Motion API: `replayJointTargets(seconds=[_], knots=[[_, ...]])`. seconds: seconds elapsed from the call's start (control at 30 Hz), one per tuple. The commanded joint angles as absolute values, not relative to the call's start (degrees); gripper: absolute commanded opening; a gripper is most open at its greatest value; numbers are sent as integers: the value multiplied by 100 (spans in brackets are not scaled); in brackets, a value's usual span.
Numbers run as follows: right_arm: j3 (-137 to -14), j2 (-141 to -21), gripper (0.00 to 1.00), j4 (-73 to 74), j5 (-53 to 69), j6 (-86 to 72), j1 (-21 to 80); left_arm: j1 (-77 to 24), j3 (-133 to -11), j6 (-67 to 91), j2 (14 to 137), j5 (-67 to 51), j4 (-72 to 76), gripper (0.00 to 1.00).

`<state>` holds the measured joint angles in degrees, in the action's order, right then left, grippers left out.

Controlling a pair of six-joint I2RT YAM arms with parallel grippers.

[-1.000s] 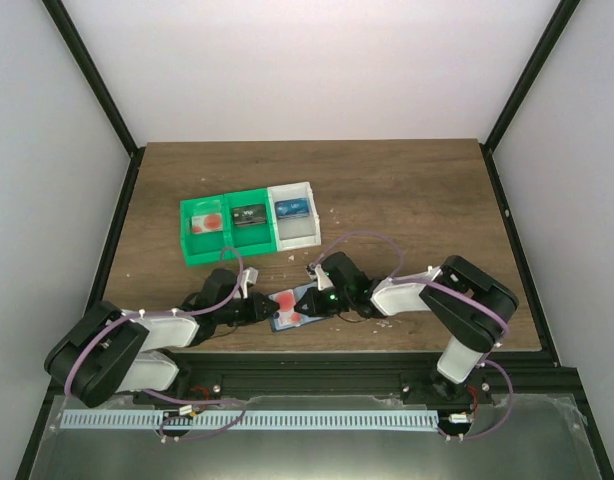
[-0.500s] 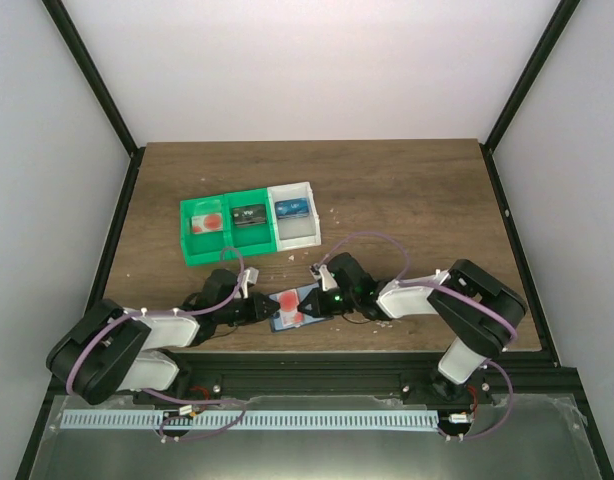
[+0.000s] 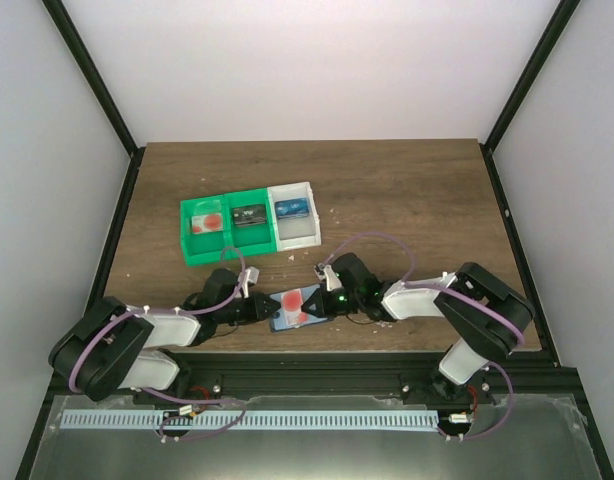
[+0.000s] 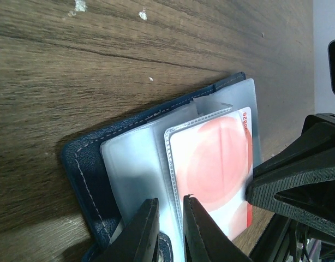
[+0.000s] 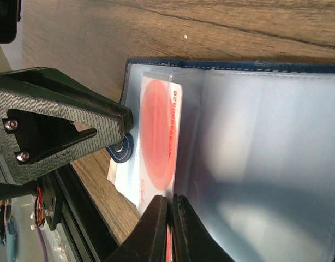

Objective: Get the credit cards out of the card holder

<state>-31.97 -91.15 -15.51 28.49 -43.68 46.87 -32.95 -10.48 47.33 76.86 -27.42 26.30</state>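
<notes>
Wood table (image 3: 407, 190) carries a green-and-white tray (image 3: 232, 254) at back-left, w/ 3 cards (image 3: 249, 214) inside, one per compartment. Card holder (image 4: 88, 169) lies open nr the front edge, btwn both grippers. L gripper (image 4: 170, 203) has fingers pinched on a clear pocket leaf. R gripper (image 5: 168, 199) has fingers pressed nearly together on the edge of the red-spot card (image 4: 219, 164), which sits in a clear pocket.

The card holder (image 4: 88, 164) lies open on the wooden worktop (image 4: 102, 49), close to one of its edges. A red-spot card (image 4: 211, 169) sits in a clear pocket. The left gripper (image 4: 168, 218) pinches the pocket's stitched edge. The right gripper (image 4: 265, 188) touches the card's opposite side.
</notes>
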Motion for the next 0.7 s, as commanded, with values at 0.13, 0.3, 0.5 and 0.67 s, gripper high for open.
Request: replayJointTargets(seconds=[0.13, 0.3, 0.5, 0.67], knots=[[-3165, -9113, 1, -1718, 3091, -4404, 4632, -3314, -907, 4615, 7874, -2595, 2442, 16], [-3161, -9149, 10, -1888, 3254, -4562, 4593, -3319, -914, 4611, 7901, -2608, 2452, 16], [-3100, -9177, 0, -2071, 3440, -4697, 4538, -3314, -901, 4614, 7910, -2625, 2486, 16], [-3012, -9111, 0, -2054, 3401, -4763, 4469, -3308, -889, 4586, 7951, -2632, 2496, 16]])
